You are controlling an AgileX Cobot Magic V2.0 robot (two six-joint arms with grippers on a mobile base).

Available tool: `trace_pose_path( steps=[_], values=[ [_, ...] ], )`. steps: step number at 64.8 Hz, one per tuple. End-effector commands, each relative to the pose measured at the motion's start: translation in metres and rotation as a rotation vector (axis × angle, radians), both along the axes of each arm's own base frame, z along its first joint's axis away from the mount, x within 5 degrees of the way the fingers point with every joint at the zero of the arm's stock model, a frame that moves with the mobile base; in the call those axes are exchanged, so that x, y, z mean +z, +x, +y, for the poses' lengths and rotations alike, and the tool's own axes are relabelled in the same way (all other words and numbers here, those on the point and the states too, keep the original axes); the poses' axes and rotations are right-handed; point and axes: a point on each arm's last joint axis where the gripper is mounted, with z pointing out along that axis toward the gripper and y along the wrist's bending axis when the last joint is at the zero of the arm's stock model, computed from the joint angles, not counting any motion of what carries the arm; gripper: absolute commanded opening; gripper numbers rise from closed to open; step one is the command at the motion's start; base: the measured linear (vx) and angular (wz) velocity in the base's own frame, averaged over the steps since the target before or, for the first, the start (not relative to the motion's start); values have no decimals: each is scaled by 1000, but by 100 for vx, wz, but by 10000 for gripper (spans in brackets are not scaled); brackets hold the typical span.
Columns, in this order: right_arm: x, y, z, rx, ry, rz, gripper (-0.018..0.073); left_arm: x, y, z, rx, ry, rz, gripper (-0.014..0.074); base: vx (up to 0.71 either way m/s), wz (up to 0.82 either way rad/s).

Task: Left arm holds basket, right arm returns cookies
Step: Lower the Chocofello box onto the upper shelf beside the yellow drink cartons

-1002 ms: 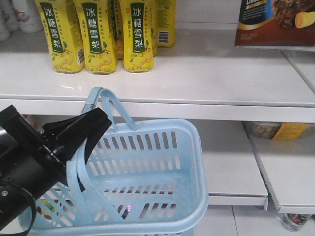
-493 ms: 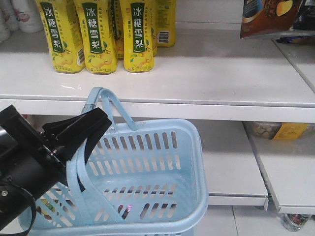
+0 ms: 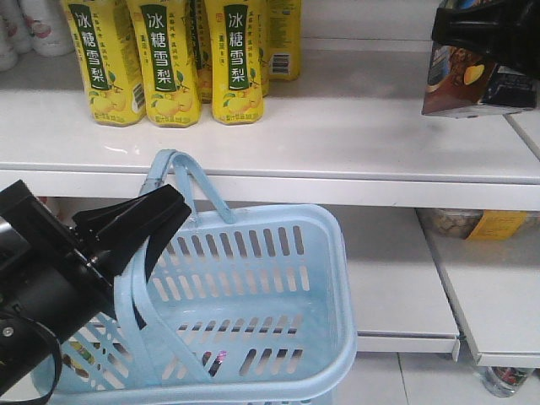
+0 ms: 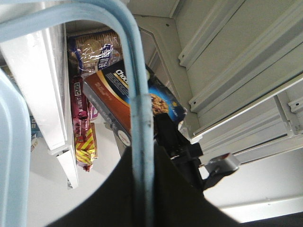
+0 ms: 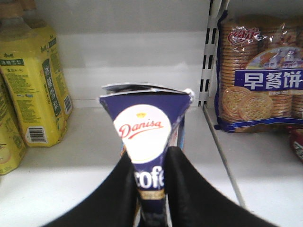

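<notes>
The cookies (image 3: 462,80) are being pinched between the jaws of the right gripper (image 5: 150,189) and held above the white upper shelf (image 3: 337,126), at its right end, well apart from the yellow pear-drink bottles (image 3: 169,59). The basket (image 3: 253,295) is being held below that shelf by its hoop handle (image 4: 139,118), on which the left gripper (image 3: 135,228) is being kept clamped.
</notes>
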Motion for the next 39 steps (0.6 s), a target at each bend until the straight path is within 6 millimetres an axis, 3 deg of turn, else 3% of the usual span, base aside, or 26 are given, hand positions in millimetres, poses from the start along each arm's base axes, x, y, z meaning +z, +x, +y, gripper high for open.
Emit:
trace_pose_path(
  steps=[1,25,39],
  values=[
    [14,0,0,91,-6,-135,-6,23,3,7,57,-121,-98,0,0,0],
    [-24,39,9,139,-62,-67,-6,23,3,7,57,-121,-98,0,0,0],
    [-38,61,3,134,-55,-41,-6,23,3,7,57,-121,-98,0,0,0]
  ],
)
